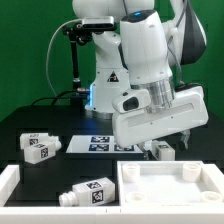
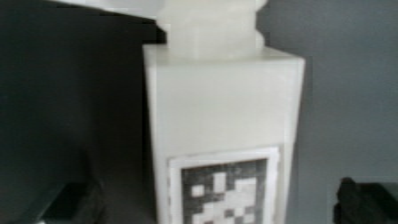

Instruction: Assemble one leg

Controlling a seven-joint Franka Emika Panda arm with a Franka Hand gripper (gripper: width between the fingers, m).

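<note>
Straddling leg (image 2: 222,120) w/ fingers (image 2: 366,202) wide apart, one ea. side, not touching.

My arm (image 1: 140,45) is all glossy white shells, thick and rounded, with dark grey showing at the joints. My base (image 1: 100,60) carries a small triangular warning sticker (image 1: 113,76), and a pale blue light (image 1: 90,97) glows low on it. Near the wrist sits a grey ribbed ring (image 1: 160,96), then a long, boxy white block (image 1: 150,115). My claw (image 1: 170,138) ends in two dark fingers (image 2: 374,198), blurred in the wrist view.
</note>
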